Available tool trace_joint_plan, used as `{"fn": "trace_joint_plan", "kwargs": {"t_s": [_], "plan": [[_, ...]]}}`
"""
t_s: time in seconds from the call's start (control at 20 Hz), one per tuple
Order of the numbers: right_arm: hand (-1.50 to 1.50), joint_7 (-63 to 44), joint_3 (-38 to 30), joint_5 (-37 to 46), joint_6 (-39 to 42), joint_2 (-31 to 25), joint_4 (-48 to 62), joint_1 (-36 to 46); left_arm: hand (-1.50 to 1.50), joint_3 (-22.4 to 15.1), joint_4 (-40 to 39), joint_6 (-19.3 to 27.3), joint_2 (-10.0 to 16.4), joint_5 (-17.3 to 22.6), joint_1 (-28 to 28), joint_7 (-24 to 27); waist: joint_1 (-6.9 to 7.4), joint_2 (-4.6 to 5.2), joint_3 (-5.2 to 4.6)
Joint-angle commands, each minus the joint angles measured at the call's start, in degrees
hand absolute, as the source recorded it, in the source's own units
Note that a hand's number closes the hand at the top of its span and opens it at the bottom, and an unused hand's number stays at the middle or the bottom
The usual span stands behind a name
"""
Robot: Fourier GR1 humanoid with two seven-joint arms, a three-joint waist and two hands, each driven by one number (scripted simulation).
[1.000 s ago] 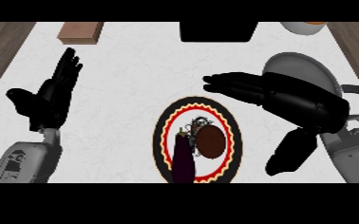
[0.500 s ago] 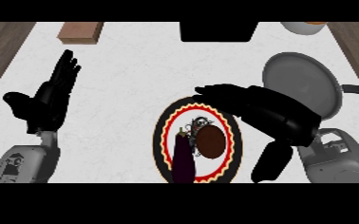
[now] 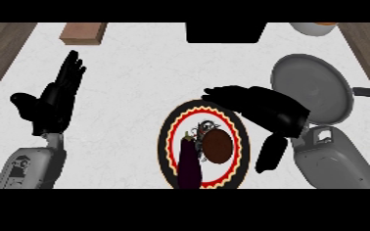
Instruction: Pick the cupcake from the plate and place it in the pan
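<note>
**R hand at plate edge, cupcake not yet gripped**

Found cupcake (image 3: 217, 145) on plate (image 3: 169, 138), lower centre of frame, brown top in view, nothing curled round it. Logged right hand (image 3: 266, 109) at plate's upper-right edge: open, fingers stretched toward frame left, thumb low at right of plate, holding nothing. Prob. set that way to bracket cupcake from the right, fingers above and thumb below, before closing. Judged as approach step; grasp not begun.

Noted pan (image 3: 311, 89) at upper right, just beyond the hand, bare inside. Expect a short carry up and right once lifted.

Noted left hand (image 3: 52, 103) at left edge, open, fingers up, resting.

In the way: eggplant (image 3: 189, 165) on same plate, just left of cupcake; touching or not, cannot tell. Could get nudged if fingers close wide.

Elsewhere: wood block (image 3: 83, 33) upper left, black box (image 3: 224, 32) top centre, bowl (image 3: 315, 27) top right. All well apart from plate-to-pan path.
</note>
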State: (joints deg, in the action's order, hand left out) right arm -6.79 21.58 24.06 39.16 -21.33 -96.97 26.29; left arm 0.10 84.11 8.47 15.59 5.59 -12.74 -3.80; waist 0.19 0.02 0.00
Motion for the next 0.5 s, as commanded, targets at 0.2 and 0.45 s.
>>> {"fn": "trace_joint_plan", "kwargs": {"t_s": [0.2,0.45], "plan": [[-1.5,2.4,2.5,6.2,3.7,4.0,2.0,-1.5,0.0,-1.4,4.3,1.7,-3.6,-3.1,1.2,-2.4,-0.04,-0.07,0.0],[-1.5,3.4,3.6,11.1,4.3,4.5,-1.7,-5.5,0.0,3.2,0.5,-2.1,-1.1,-1.3,-1.6,-3.1,-0.23,-0.07,0.0]]}}
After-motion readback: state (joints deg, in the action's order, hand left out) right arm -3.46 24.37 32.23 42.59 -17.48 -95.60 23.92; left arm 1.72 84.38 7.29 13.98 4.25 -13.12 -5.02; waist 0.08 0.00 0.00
